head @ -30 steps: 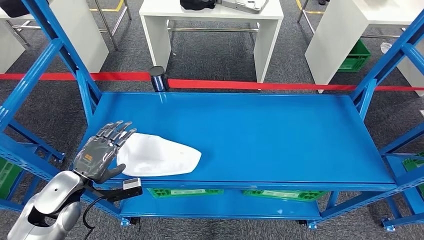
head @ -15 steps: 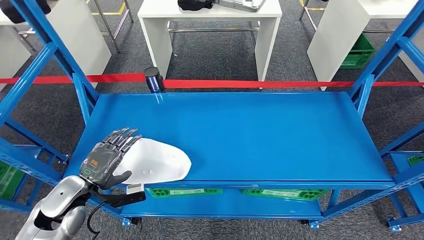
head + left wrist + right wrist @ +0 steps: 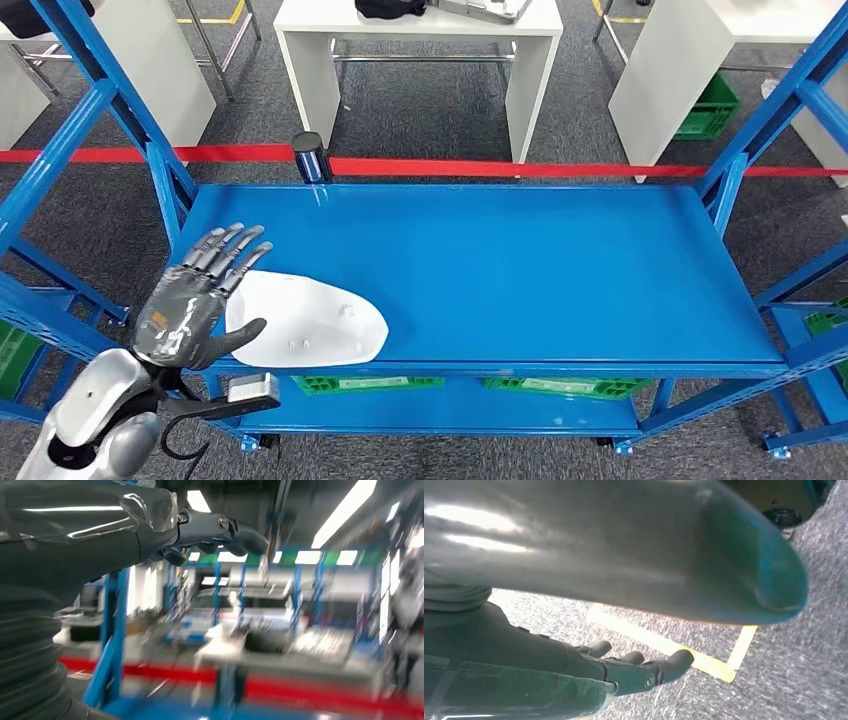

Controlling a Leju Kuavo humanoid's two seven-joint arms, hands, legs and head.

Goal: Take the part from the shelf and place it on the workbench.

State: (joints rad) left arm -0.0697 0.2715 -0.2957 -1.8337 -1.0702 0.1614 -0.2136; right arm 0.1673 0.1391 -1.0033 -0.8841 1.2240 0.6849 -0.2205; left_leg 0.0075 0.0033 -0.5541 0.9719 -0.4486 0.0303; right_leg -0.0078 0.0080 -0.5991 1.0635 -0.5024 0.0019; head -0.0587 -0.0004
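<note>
White curved part [image 3: 305, 325] lying at the near left corner of the blue shelf [image 3: 520, 270], left hand [image 3: 192, 300] beside it, fingers spread, thumb touching its edge, right hand [image 3: 574, 672] hanging over grey carpet, fingers loosely apart, holding nothing.

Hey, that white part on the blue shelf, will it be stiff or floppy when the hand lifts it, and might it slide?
The white part looks like a thin moulded shell holding a smooth curved outline, so probably stiff and light. Its glossy surface on the painted blue shelf suggests it could slide if pushed. It lies low and flat, so tipping or rolling seems unlikely. The left hand is at its end.
</note>
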